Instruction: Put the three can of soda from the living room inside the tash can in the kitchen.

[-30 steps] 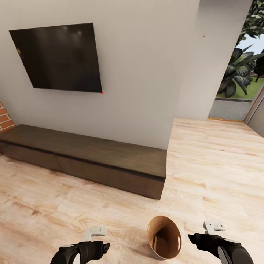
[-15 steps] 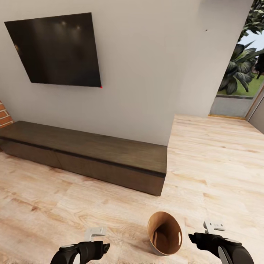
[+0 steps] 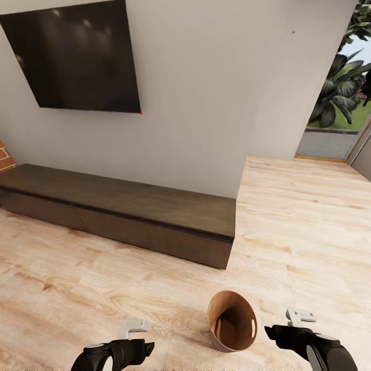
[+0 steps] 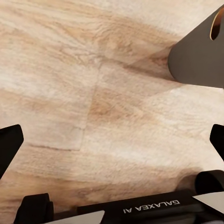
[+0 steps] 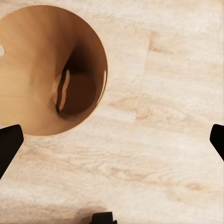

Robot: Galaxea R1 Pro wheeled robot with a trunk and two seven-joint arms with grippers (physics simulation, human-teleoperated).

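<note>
Upper left: wall television (image 3: pixel 77 56) has slid higher in frame; my view has shifted, so I am travelling. Lower left: my left gripper (image 3: pixel 135 330), spread, empty. Lower centre: brown-lined grey trash can (image 3: pixel 232 326). Lower right: my right gripper (image 3: pixel 300 318), spread, empty. Soda cans unseen.

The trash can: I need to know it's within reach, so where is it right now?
In the head view the trash can stands on the wood floor, between the left gripper and the right gripper, nearer the right one, in front of the low dark cabinet.

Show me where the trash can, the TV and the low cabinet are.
trash can (image 3: pixel 232 322), head view, inner wall.
TV (image 3: pixel 77 56), head view, middle of its dark screen.
low cabinet (image 3: pixel 129 198), head view, its top.
</note>
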